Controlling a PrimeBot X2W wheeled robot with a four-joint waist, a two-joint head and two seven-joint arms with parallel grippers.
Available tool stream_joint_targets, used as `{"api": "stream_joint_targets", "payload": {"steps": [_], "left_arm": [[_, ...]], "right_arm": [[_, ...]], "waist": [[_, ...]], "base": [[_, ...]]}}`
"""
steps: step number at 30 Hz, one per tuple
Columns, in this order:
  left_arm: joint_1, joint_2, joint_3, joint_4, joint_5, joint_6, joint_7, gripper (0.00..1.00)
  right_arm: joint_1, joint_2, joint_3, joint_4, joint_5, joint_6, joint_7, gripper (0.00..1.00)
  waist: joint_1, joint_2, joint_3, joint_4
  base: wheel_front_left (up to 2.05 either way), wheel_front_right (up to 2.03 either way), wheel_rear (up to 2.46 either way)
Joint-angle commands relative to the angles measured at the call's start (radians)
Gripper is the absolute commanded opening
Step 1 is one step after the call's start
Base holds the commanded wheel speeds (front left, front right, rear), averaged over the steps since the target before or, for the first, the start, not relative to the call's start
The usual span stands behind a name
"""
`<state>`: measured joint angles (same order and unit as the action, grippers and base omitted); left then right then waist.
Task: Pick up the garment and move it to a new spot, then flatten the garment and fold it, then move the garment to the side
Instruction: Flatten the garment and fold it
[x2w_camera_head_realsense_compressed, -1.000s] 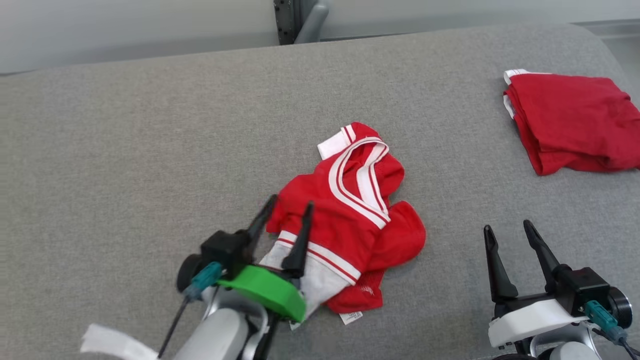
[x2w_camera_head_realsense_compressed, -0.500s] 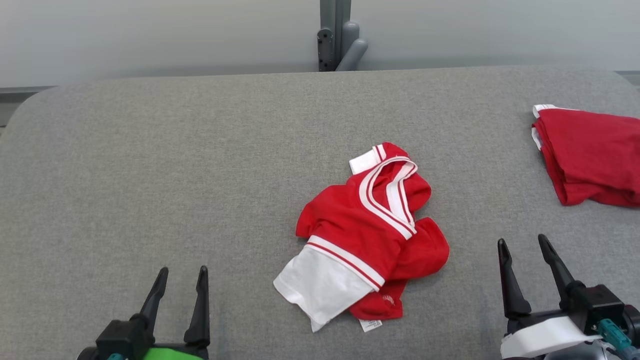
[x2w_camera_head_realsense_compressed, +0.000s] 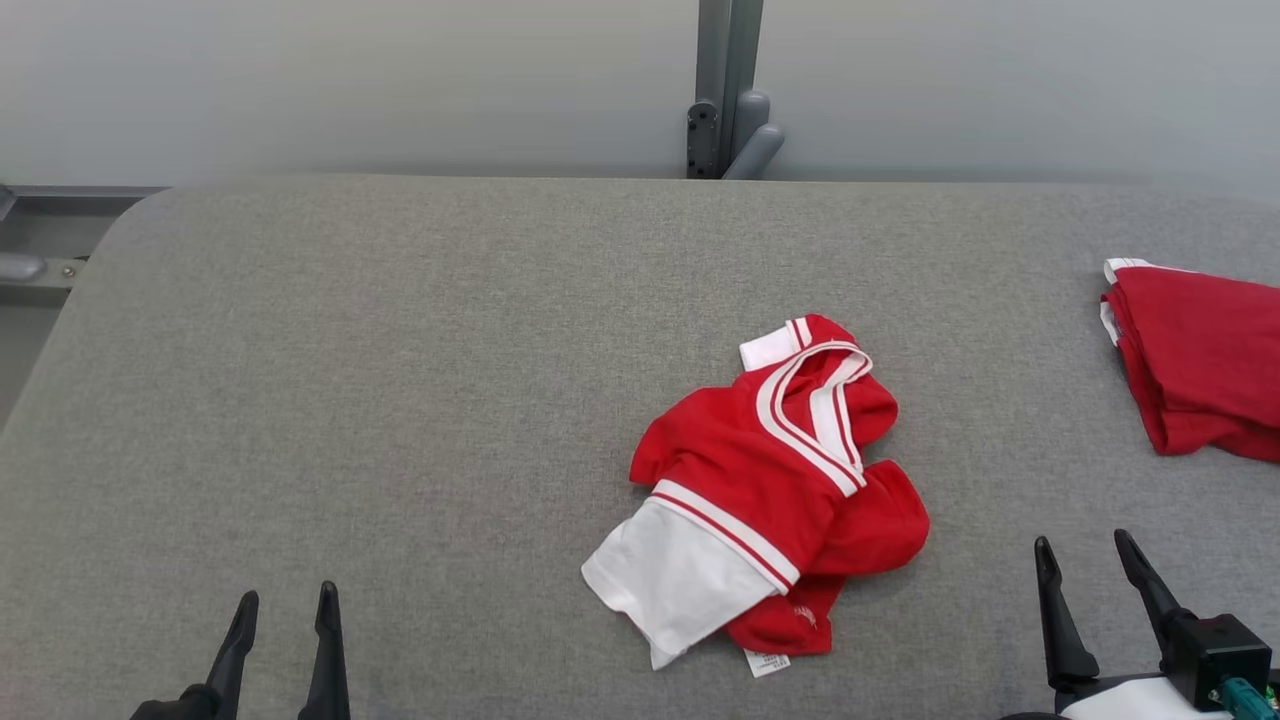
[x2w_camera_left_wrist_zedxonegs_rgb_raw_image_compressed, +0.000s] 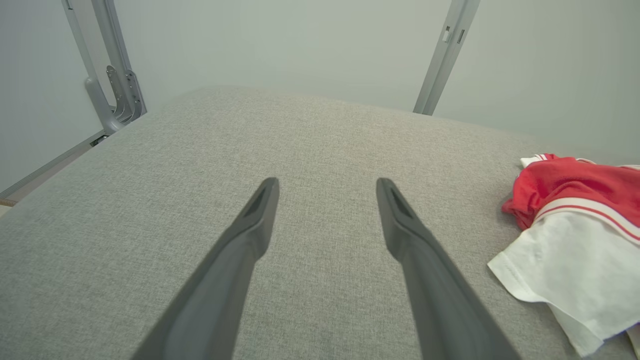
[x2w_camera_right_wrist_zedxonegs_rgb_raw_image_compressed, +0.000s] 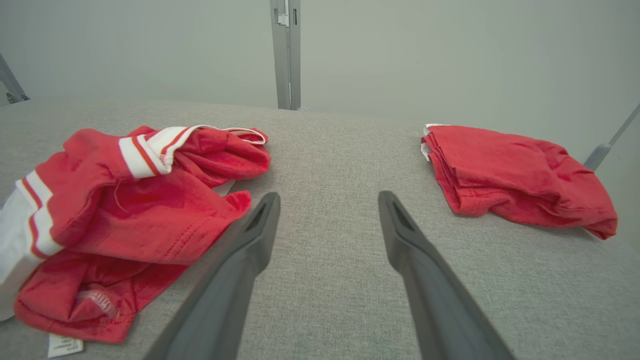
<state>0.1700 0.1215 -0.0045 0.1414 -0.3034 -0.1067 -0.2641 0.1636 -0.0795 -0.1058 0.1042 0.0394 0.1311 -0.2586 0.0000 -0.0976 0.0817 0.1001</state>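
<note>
We list one red-and-white garment, crumpled on the grey tabletop, our left hand well to its left and right hand near its right, both released and empty; flattening, folding and the move aside we judge not yet done.

Garment on the table, right of centre; second garment at right edge, well apart

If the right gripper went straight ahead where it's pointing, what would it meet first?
Probably only bare grey pad: the right gripper aims between the crumpled garment and the folded red garment.
</note>
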Motion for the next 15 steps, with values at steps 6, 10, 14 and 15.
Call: {"api": "stream_joint_targets", "payload": {"steps": [6, 10, 14, 15], "left_arm": [[-0.005, -0.030, 0.037, -0.004, 0.045, -0.022, 0.000, 1.00], [-0.018, -0.040, 0.002, -0.026, 0.065, -0.023, 0.000, 1.00], [-0.054, -0.037, -0.185, -0.031, 0.094, -0.025, 0.007, 1.00], [-0.073, -0.025, -0.242, -0.031, 0.101, -0.025, 0.015, 1.00]], "right_arm": [[-0.001, 0.003, 0.008, 0.004, -0.009, -0.001, -0.007, 1.00], [-0.012, 0.000, 0.013, -0.002, -0.005, -0.001, -0.007, 1.00], [-0.032, -0.009, 0.028, -0.013, 0.000, -0.001, -0.007, 1.00], [-0.039, -0.011, 0.032, -0.016, 0.001, -0.001, -0.007, 1.00]], "waist": [[0.0000, 0.0001, 0.004, 0.005], [0.0000, 0.0001, 0.008, -0.001], [0.0000, 0.0001, 0.021, -0.021], [0.0000, 0.0001, 0.026, -0.029]], "base": [[0.00, 0.00, 0.00], [0.00, 0.00, 0.00], [0.00, 0.00, 0.00], [0.00, 0.00, 0.00]]}}
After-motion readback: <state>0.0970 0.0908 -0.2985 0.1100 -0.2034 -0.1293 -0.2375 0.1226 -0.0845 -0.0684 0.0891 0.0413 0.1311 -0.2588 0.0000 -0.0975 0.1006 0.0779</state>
